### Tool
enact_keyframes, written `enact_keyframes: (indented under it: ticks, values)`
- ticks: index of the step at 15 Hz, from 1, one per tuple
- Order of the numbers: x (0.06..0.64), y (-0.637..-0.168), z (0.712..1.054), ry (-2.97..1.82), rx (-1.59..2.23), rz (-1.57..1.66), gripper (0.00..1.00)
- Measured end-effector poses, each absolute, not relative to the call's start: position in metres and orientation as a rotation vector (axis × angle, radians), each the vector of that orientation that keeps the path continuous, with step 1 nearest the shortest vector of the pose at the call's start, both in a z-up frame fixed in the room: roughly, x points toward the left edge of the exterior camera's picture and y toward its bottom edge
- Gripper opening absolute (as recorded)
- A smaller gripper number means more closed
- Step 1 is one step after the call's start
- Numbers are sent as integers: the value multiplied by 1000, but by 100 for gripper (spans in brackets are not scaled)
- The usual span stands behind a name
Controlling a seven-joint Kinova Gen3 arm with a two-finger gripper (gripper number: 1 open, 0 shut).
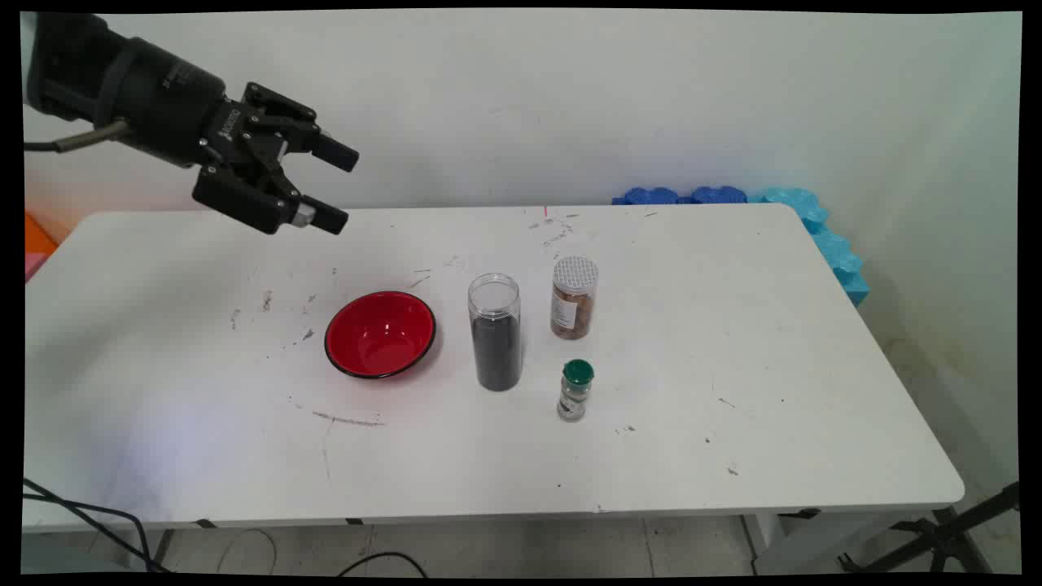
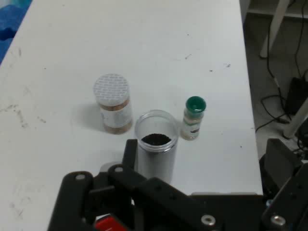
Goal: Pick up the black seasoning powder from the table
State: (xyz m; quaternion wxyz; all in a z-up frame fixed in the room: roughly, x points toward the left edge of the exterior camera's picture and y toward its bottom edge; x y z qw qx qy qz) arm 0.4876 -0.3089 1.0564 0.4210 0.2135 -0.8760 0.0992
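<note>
Black two-finger tool (image 1: 335, 185) hangs high over the white table's (image 1: 733, 456) far left, tilted down toward the right, fingers spread apart, nothing between them. Nearest below: round red bowl with black rim (image 1: 380, 334), empty, well apart from the tool. Right of the bowl, a tall clear uncapped jar of dark grains (image 1: 495, 343); just beyond it a clear jar of brown bits with white lid (image 1: 574, 297); nearer the front, a small green-capped spice bottle (image 1: 575, 391). All upright, none touching. Any descent wants plenty of clearance around the open jar.
</note>
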Motion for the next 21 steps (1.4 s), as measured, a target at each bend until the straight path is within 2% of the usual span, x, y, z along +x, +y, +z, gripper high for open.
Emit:
enact_keyframes:
  ticks: [8, 13, 21]
  values:
    - [515, -308, 1030, -2171, 629, 271, 100]
    - [513, -300, 990, -2164, 685, 292, 100]
    - [469, -308, 919, -2159, 749, 315, 100]
